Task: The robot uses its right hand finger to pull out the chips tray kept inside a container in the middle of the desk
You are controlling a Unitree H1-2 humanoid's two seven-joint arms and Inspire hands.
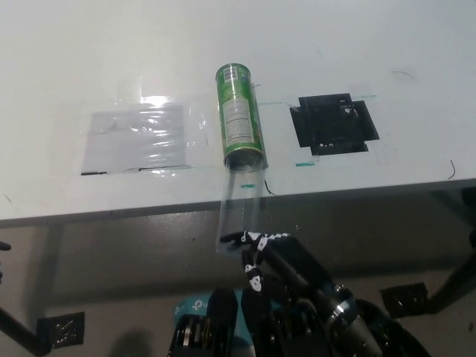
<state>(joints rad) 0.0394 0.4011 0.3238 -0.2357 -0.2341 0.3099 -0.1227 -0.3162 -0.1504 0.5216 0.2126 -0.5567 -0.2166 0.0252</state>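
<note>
A green chips container lies on its side in the middle of the white desk, its open mouth facing the near edge. A clear chips tray sticks out of that mouth and reaches well past the desk edge, hanging over the floor. My black right hand is below the desk edge with one finger hooked on the tray's near end and the other fingers curled. My left hand is out of the picture except for its fingertips at the left edge.
A clear plastic sheet is taped flat on the desk left of the container. A black taped square lies to its right, with a small green tape mark near it. The desk's near edge runs across the picture.
</note>
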